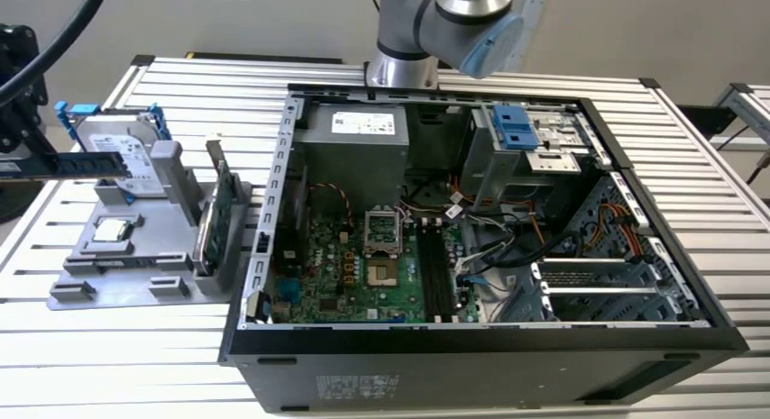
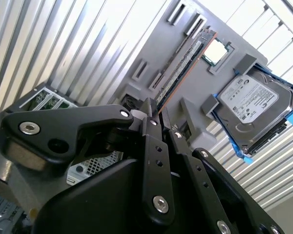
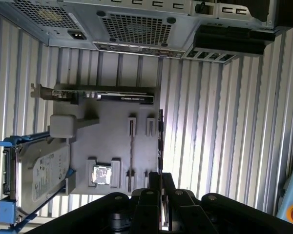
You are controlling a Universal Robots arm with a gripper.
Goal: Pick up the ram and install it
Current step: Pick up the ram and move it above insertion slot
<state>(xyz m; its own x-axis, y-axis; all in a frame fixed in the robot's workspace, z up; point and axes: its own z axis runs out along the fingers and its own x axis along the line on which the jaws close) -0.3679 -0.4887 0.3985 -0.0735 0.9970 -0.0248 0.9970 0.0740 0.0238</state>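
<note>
While the gripper [image 3: 159, 179] hangs over the grey parts holder [image 1: 121, 257] at the exterior view's left, its fingers are pinched closed on the middle of the ram [image 2: 185, 61], with no gap showing beside the board. In both wrist views the ram juts straight out from the fingertips; in the first wrist view it is seen edge-on along the holder's rim. In the exterior view the ram lies level in front of the hard drive [image 1: 126, 153] in its blue frame, raised above the holder. The green card [image 1: 215, 212] stands on edge in the holder, and a square processor chip [image 1: 112, 228] lies flat near the drive. The open computer case [image 1: 481, 342] rests on the slatted table [image 1: 704, 176], well apart from the ram, its motherboard [image 1: 361, 266] and long black slots [image 1: 435, 266] facing up
</note>
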